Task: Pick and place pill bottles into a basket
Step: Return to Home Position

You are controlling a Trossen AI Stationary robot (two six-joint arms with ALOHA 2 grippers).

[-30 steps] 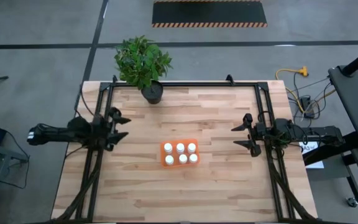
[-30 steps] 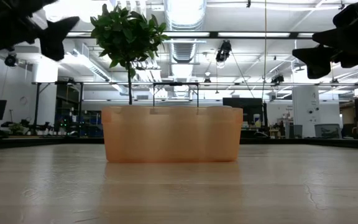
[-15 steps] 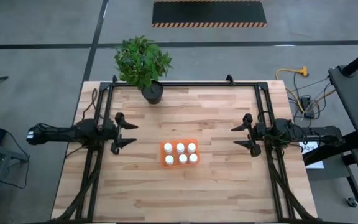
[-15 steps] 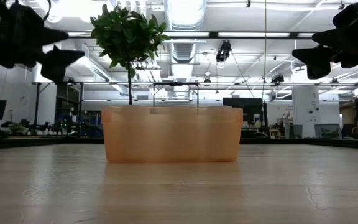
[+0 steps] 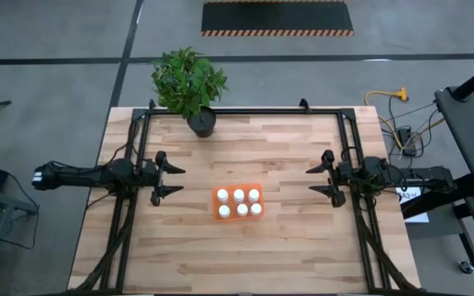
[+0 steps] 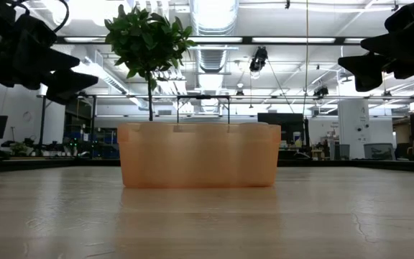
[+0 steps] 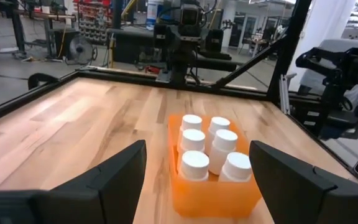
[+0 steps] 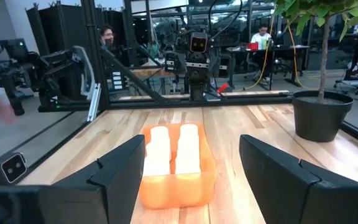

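pill bottles point(image 5: 239, 203) in basket point(image 5: 215, 203) | left gripper point(image 5: 174, 181) 9 o'clock, right gripper point(image 5: 312, 182) 3 o'clock, both spread, empty | advice: withdraw high, level

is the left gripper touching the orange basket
Apart. The high view shows a strip of bare table between the open left gripper and the basket.

The high view looks straight down from well above on the whole desk point(image 5: 262, 148), with the basket point(image 5: 238, 203) just below frame centre. The low view sits at desk-top level, close to the basket's long wall, facing the room behind.

The left wrist view looks between the left fingers point(image 7: 114, 177) at the lower corners. The right wrist view looks between the right fingers point(image 8: 117, 168). They face the basket from opposite short ends. All four views share the basket.
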